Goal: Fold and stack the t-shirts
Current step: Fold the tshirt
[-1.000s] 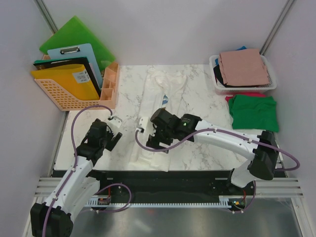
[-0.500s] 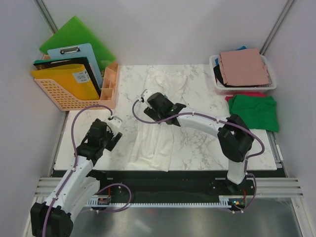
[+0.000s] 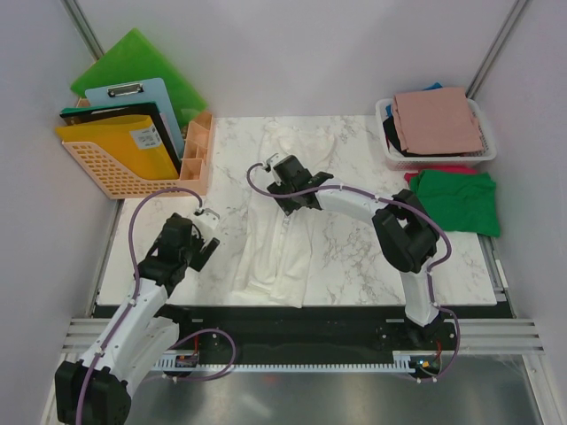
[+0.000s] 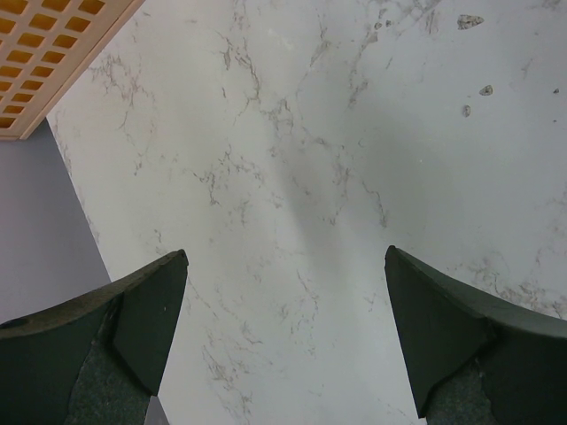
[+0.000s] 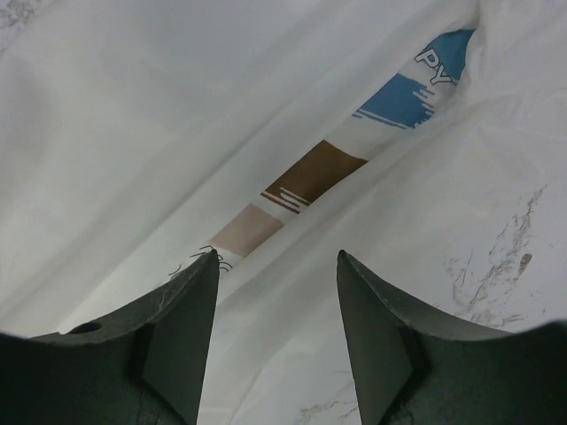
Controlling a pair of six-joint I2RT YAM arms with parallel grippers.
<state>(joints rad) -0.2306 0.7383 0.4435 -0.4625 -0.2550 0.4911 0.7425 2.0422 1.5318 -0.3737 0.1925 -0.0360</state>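
top: right arm is bent back toward 10 o'clock, right gripper (image 3: 291,197) poised over the cream-white t-shirt (image 3: 266,257) laid centrally, 12 to 6; left gripper (image 3: 206,246) is held at 8 o'clock | left wrist: jaws spread wide, nothing held, table (image 4: 292,133) below | right wrist: jaws partly apart, nothing pinched, print (image 5: 314,173) seen at 12 o'clock

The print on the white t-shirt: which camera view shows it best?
The right wrist view. The print lies close and sharp, blue, brown and tan, in a crease of the white t-shirt ahead of the right gripper. The top view shows the shirt, but not the print. The left wrist view shows table, no shirt.
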